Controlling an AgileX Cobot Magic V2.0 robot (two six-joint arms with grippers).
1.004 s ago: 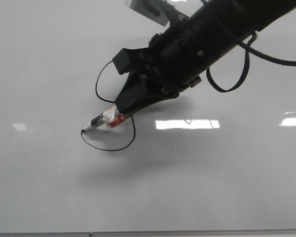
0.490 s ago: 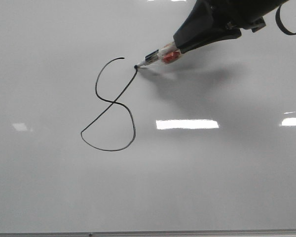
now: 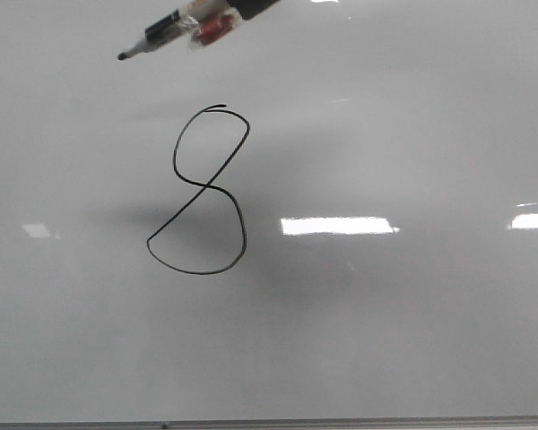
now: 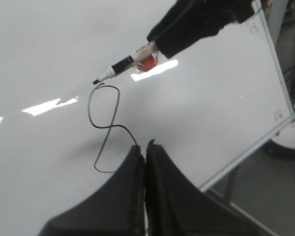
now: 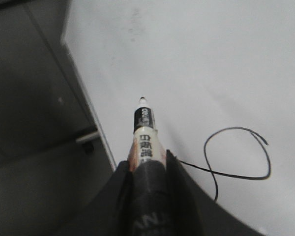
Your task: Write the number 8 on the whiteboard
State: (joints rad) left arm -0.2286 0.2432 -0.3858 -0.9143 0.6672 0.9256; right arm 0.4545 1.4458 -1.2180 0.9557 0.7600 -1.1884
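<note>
- 8 (image 3: 202,193) sits finished on the whiteboard (image 3: 412,340), both loops joined up.
- Right gripper (image 5: 146,169) pinches a marker (image 3: 175,27), tip lifted clear, just past the 8's hook.
- Left gripper (image 4: 145,147) is pressed closed, nothing in it.

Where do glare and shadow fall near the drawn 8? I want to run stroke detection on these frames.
Front view: bright glare bars on the whiteboard lie right of the number 8, and a soft grey shadow crosses its lower loop. Left wrist view: glare streaks sit either side of the figure, one just behind the marker. Right wrist view: even light, no glare, the marker close to the lens and soft.
</note>
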